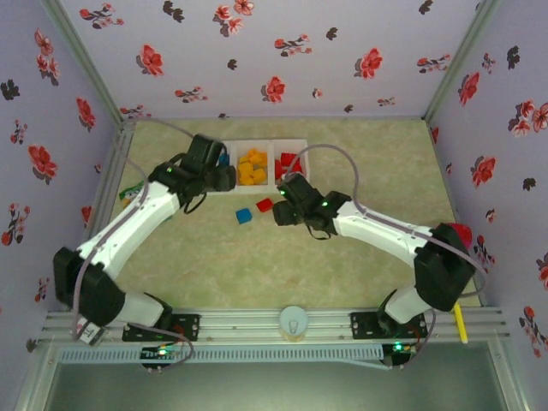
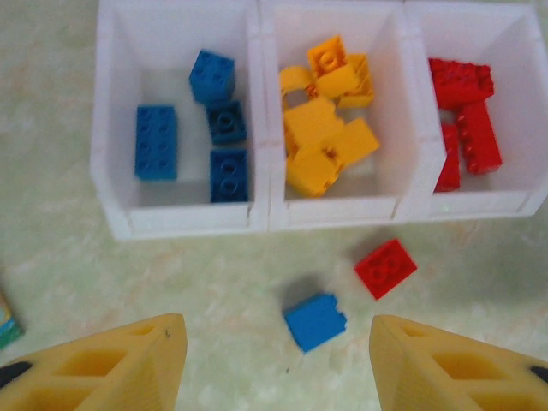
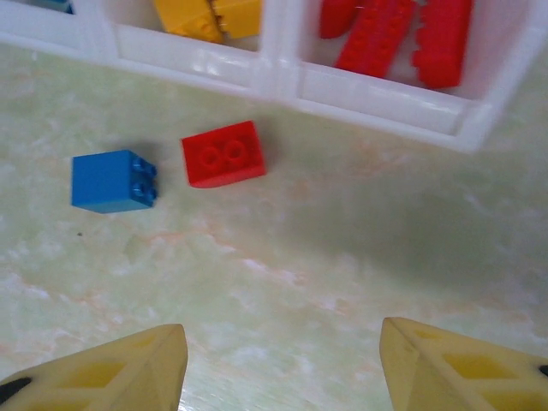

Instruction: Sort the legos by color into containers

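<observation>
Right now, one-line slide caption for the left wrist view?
Left fingers open above loose blue brick and red brick, beside the tray sorted blue, yellow, red.

A blue brick (image 3: 113,181) is seen just left of a red brick (image 3: 223,153) on the surface (image 3: 342,257), near the white tray (image 3: 377,94), with the jaws spread.
</observation>
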Robot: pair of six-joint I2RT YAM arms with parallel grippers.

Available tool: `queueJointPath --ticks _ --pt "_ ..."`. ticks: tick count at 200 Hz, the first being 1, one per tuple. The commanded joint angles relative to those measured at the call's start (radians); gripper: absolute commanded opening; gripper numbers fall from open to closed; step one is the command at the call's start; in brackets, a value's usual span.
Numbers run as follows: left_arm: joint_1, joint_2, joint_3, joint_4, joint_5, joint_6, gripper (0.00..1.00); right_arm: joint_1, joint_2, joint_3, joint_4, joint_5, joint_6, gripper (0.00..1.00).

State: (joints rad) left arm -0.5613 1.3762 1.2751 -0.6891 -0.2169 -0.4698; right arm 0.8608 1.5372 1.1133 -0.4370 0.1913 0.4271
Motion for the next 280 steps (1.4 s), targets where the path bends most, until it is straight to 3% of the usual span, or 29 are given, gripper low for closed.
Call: queueJointPath --ticks 1,46,129,280 --pt "0.019 -0.079 -0.066 -0.010 -0.040 -0.059 0.58 0.033 0.075 0.072 0.023 0.023 0.005 0.63" --pt "0.052 -0.162 -0.092 -0.059 -0.061 -0.059 0.58 0.086 0.249 0.202 0.026 0.015 0.013 0.65" --pt "0.071 -0.175 -0.134 -0.061 -0.061 -0.053 0.58 0.130 0.516 0.424 -0.029 0.024 0.009 0.74" --pt "0.102 -0.206 -0.148 -0.088 -0.058 -0.041 0.57 0.131 0.667 0.561 -0.087 0.037 -0.018 0.57"
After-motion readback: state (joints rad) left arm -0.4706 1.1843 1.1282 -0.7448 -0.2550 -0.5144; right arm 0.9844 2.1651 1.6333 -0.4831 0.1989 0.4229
